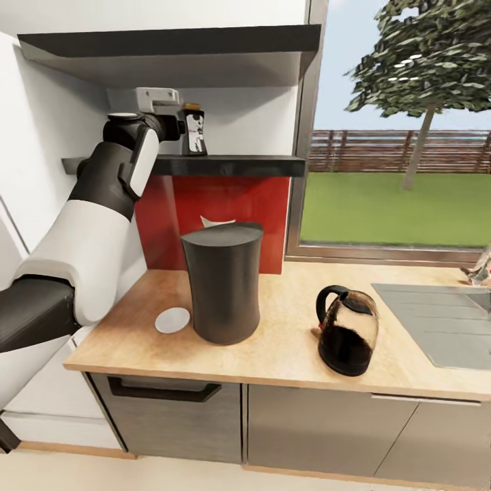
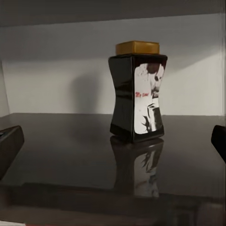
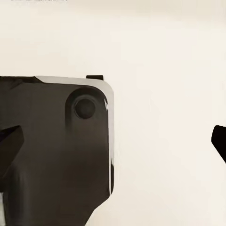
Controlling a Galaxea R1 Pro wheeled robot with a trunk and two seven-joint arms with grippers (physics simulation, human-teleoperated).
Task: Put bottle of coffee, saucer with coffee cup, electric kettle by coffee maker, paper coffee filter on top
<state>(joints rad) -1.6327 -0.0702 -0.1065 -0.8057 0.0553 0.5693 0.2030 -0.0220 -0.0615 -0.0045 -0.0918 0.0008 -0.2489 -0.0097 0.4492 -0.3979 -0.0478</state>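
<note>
On the shelf (image 1: 225, 165), the bottle (image 1: 194, 131) is standing upright, not yet moved, and the left end effector (image 1: 179, 127) is reaching in at its level, just beside it. In the left wrist view the bottle (image 2: 138, 92) is sitting between the two dark fingertips (image 2: 10, 146), which are standing well apart at the frame's edges, so the end effector is released and touching nothing. The right end effector (image 3: 113, 141) is also looking spread, with nothing between its tips.

Down on the surface (image 1: 286, 341), the coffee maker (image 1: 223, 283) is standing where it belongs. The saucer (image 1: 172, 320) is lying just beside its base, bare of any cup. The kettle (image 1: 347, 330) is standing near the coffee maker, on its other side. A white curved scrap (image 1: 217, 221) is peeking from behind the coffee maker's lid; whether that is the filter I cannot tell. By my judgement, the bottle, the cup and the filter are all still waiting, with the bottle grasp being the step in hand.
</note>
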